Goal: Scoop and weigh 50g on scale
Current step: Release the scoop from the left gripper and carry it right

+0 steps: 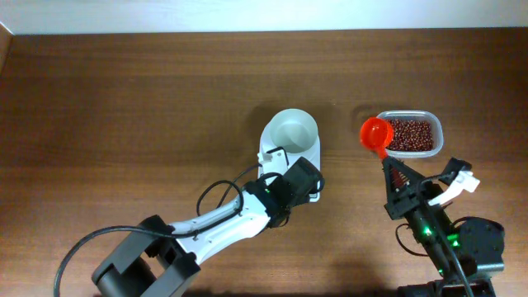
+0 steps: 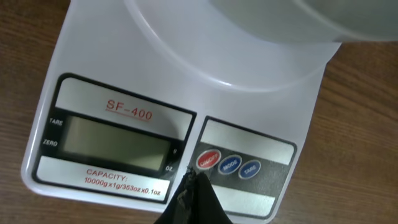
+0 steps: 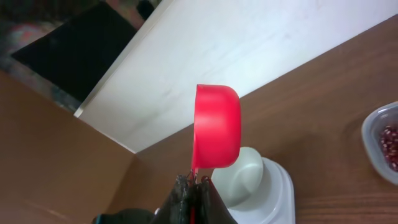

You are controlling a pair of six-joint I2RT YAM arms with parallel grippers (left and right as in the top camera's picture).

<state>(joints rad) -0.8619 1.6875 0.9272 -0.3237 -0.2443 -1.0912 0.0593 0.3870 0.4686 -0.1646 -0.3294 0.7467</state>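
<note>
L tool (image 2: 193,186) was pressed together, fingers shut to one dark tip, nothing pinched. Scale (image 2: 124,62) lay right under & ahead of it. Tip sat at near edge of red btn (image 2: 209,160), contact unclear. Two blue btns (image 2: 229,165) were just right of tip; grey display (image 2: 115,140) to its left, blank. White bowl (image 1: 293,130) stood on scale's far end, beyond L tool.

R tool (image 3: 194,183) was pinching handle of red scoop (image 3: 216,127), cup held out ahead of tool, above desk (image 1: 124,91). From overhead, scoop was betw. bowl & clear tub (image 1: 410,134) of red-brown beans, just beside tub's left end. Tub lay ahead-right of R tool, scale ahead-left.
</note>
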